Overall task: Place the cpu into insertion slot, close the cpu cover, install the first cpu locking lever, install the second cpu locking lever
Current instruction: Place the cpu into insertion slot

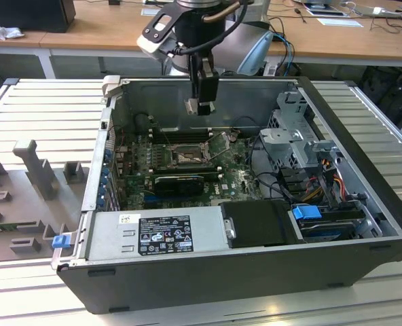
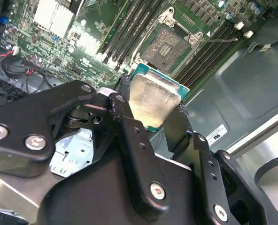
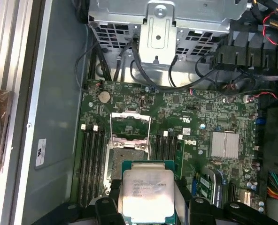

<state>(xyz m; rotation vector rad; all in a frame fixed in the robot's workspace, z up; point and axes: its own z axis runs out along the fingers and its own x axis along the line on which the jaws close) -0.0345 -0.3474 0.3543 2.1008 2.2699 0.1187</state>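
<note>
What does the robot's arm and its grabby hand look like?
The gripper is black, made of chunky jointed links with rounded ends, pinned by shiny silver screws. In the exterior view the arm is dark and round, with a white-and-grey block clipped to its side and cables looping around it.

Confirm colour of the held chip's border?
Teal-green, framing the small square silver-faced chip; clearest in the second wrist view.

power supply [image 1: 157,234]: labelled, silver | drive cage [image 1: 293,139]: exterior view's right | coin battery [image 3: 104,97]: on motherboard [image 3: 195,112]
</note>
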